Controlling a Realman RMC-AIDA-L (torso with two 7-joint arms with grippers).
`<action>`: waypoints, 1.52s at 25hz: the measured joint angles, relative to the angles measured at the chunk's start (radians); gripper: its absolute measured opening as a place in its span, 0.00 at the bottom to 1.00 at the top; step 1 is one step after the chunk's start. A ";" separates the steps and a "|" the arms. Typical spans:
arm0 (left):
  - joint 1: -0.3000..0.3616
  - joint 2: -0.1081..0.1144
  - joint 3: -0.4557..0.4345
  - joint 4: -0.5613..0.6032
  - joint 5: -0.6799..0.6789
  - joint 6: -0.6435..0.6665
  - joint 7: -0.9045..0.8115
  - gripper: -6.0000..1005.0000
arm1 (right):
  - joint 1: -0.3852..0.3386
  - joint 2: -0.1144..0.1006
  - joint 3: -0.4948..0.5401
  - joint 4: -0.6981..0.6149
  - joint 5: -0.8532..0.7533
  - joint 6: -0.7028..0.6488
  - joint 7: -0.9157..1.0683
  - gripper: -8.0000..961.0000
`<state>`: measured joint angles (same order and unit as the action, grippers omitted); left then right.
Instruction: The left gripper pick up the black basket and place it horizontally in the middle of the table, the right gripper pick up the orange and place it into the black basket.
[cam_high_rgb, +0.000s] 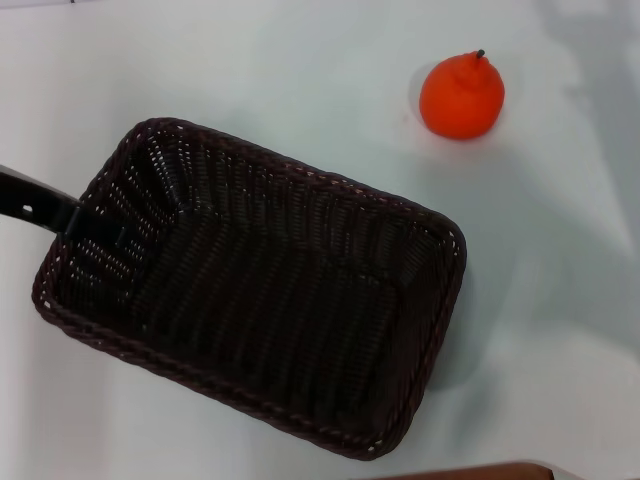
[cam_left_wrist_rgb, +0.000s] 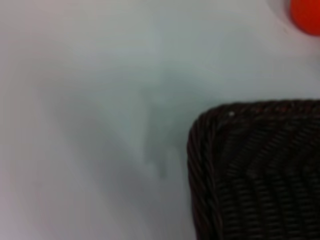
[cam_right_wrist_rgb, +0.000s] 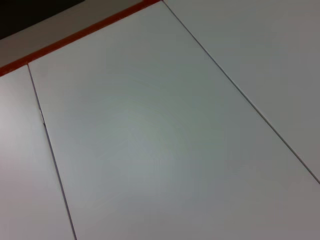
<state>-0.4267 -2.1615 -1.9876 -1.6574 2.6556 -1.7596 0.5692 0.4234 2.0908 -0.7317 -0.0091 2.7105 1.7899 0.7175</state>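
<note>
The black basket (cam_high_rgb: 260, 290) lies on the white table (cam_high_rgb: 300, 70), near the middle of the head view, its long side running slantwise from far left to near right. It holds nothing. My left gripper (cam_high_rgb: 72, 214) comes in from the left edge as a black bar and meets the rim of the basket's left short end. A corner of the basket (cam_left_wrist_rgb: 260, 170) shows at the lower right of the left wrist view. The orange (cam_high_rgb: 462, 95) sits on the table beyond the basket's right end, apart from it; its edge also shows in the left wrist view (cam_left_wrist_rgb: 307, 15). My right gripper is out of view.
A brown edge (cam_high_rgb: 470, 472) shows at the bottom of the head view. The right wrist view shows only white panels (cam_right_wrist_rgb: 165, 140) with thin seams and an orange-red stripe (cam_right_wrist_rgb: 75, 35) along one border.
</note>
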 joint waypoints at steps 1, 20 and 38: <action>-0.010 0.001 0.006 0.029 0.006 0.004 0.000 0.84 | 0.000 0.000 0.000 0.000 0.000 -0.003 0.000 0.88; -0.088 -0.003 0.091 0.177 0.104 0.052 -0.060 0.64 | 0.002 -0.001 0.006 -0.046 0.000 -0.092 -0.004 0.87; -0.115 -0.001 -0.139 0.163 0.068 -0.015 -0.375 0.16 | 0.053 -0.003 0.011 -0.191 0.003 -0.198 0.003 0.87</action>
<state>-0.5417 -2.1630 -2.1269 -1.4944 2.7238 -1.7743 0.1944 0.4765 2.0878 -0.7208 -0.2005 2.7137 1.5921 0.7204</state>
